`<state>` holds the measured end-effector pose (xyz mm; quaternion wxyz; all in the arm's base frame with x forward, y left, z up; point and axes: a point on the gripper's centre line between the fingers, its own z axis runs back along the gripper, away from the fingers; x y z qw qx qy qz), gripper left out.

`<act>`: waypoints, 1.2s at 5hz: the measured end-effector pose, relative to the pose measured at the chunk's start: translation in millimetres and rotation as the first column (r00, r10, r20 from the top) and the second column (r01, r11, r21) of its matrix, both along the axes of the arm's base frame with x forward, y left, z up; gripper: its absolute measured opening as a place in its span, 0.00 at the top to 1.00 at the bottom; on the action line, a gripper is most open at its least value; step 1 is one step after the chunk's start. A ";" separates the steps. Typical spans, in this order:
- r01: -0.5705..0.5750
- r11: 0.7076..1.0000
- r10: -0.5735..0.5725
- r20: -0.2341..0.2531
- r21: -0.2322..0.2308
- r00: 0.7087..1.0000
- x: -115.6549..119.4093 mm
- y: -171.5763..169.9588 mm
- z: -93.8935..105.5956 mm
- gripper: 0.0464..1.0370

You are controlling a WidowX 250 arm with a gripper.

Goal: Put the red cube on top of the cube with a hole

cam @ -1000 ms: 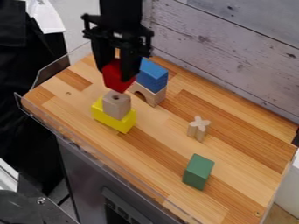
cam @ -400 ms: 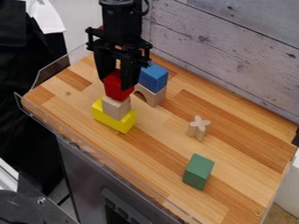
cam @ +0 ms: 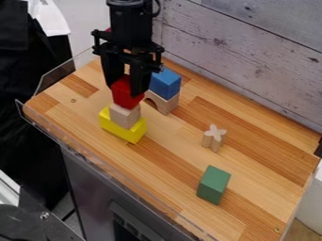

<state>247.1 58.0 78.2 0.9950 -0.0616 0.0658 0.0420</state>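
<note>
Pinching red cube, gripper over wood tabletop w/ clear rim; gray plank wall behind.

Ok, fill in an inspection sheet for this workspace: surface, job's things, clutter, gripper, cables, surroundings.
Surface: striped wooden tabletop, with clear edging along the near left side.
Job's things: red cube on the pale wooden cube, whose hole is hidden; yellow block beneath them.
Clutter: blue block on a wooden arch; star-shaped wooden piece and green block standing apart.
Gripper: black gripper pointing down, its fingers on either side of the red cube, apparently gripping it.
Cables: a dark loop beside the upper arm; nothing seen across the tabletop.
Surroundings: weathered plank wall behind; dark grey cabinet below.
</note>
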 end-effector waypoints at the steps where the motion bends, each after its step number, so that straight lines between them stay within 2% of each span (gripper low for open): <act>1: -0.022 1.000 0.022 0.033 -0.004 0.999 -4.5 -0.8 6.2 0.12; 2: -0.049 0.999 0.047 0.085 0.022 0.995 -5.8 1.4 20.8 0.03; 3: -0.082 0.995 0.074 0.124 0.059 0.989 -9.2 -1.0 39.9 0.04; 4: -0.037 0.991 0.019 0.132 0.132 0.991 0.8 -22.3 63.1 0.04; 5: -0.005 0.986 -0.014 0.115 0.165 0.993 5.3 -49.8 75.8 0.04; 6: 0.060 0.990 -0.073 0.104 0.128 0.992 11.5 -84.9 64.9 0.04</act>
